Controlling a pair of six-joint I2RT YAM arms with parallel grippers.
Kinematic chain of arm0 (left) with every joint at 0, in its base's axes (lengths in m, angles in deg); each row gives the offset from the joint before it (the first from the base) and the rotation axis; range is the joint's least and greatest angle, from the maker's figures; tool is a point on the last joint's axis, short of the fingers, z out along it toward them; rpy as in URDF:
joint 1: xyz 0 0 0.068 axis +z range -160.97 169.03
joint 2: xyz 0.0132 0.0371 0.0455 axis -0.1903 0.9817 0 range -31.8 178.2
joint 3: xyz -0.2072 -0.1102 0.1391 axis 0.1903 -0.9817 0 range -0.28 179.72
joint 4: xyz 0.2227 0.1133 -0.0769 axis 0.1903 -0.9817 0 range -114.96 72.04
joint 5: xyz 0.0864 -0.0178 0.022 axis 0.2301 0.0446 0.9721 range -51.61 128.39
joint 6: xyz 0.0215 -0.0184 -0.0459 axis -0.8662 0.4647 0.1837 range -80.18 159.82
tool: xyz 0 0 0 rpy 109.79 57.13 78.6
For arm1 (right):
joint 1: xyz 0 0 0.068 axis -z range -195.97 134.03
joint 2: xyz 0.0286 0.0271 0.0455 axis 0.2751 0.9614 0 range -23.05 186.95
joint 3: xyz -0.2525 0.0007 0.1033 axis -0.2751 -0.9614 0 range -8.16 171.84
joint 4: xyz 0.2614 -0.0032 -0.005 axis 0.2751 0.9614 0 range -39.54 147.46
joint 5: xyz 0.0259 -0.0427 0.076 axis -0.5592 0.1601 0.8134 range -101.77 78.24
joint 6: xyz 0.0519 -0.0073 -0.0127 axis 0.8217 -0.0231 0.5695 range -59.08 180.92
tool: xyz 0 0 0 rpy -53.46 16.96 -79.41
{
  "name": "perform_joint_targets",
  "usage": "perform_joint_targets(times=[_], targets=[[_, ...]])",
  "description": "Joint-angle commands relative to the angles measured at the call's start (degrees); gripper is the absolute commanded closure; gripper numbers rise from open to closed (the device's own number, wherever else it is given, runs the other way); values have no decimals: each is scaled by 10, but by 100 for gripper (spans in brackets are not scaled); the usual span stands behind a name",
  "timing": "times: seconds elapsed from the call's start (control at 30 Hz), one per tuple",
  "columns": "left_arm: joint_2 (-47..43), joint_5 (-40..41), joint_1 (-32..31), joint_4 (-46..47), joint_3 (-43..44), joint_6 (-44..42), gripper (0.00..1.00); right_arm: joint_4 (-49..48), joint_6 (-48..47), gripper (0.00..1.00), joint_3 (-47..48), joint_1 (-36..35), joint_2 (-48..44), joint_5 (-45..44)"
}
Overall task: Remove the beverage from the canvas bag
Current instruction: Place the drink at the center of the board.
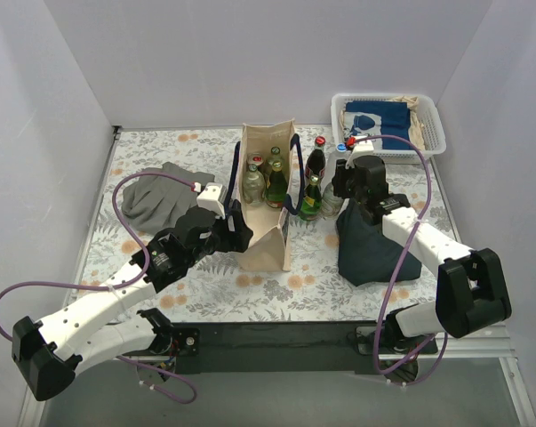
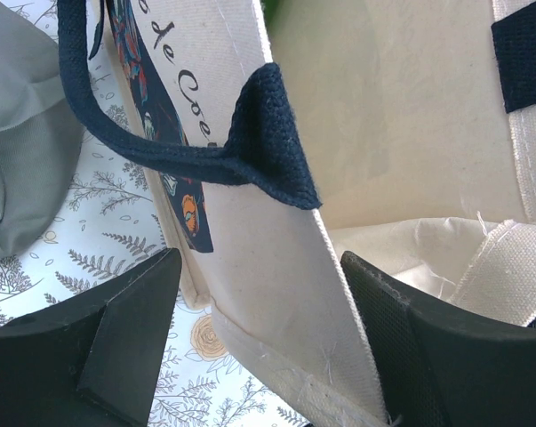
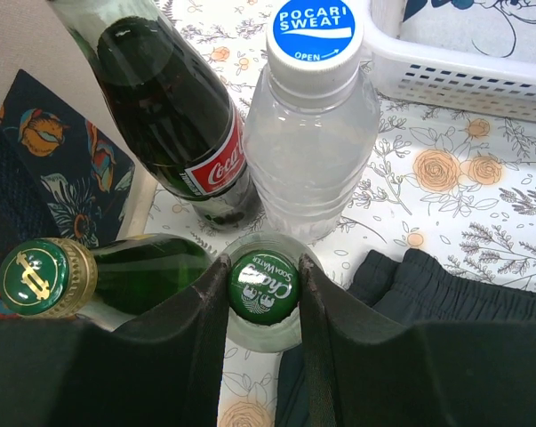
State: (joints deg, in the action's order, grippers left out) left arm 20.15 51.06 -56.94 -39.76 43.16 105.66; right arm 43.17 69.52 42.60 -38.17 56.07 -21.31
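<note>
The cream canvas bag (image 1: 266, 233) with navy handles stands mid-table, with four bottles (image 1: 266, 181) upright inside. My left gripper (image 1: 238, 227) is open and straddles the bag's near left wall (image 2: 276, 294), one finger inside against the canvas and one outside, clear of it. To the right of the bag, my right gripper (image 1: 346, 185) is shut on the green "Chang Soda Water" cap of a clear glass bottle (image 3: 264, 289). Beside it stand a Coca-Cola bottle (image 3: 174, 116), a Pocari Sweat bottle (image 3: 314, 133) and a green bottle with a gold neck (image 3: 45, 277).
A white plastic basket (image 1: 430, 133) with blue and beige items sits at the back right. A dark navy cloth bag (image 1: 370, 253) lies under my right arm. A grey cloth (image 1: 156, 197) lies at the left. A floral cloth covers the table.
</note>
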Motion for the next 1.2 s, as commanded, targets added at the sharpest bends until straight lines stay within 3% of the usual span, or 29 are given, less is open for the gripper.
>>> perform_joint_targets(times=[0.0, 0.13, 0.73, 1.17], targets=[[3, 9, -2, -47, -9, -19, 30, -89, 5, 67, 17, -7, -13, 13], [3, 8, -2, -47, -9, -19, 30, -83, 4, 48, 15, -10, -19, 10], [-8, 10, -2, -47, -8, -19, 30, 10, 20, 44, 41, -15, -91, -16], [-4, -11, -2, -43, -9, -19, 29, 138, 52, 42, 128, -15, -83, 85]])
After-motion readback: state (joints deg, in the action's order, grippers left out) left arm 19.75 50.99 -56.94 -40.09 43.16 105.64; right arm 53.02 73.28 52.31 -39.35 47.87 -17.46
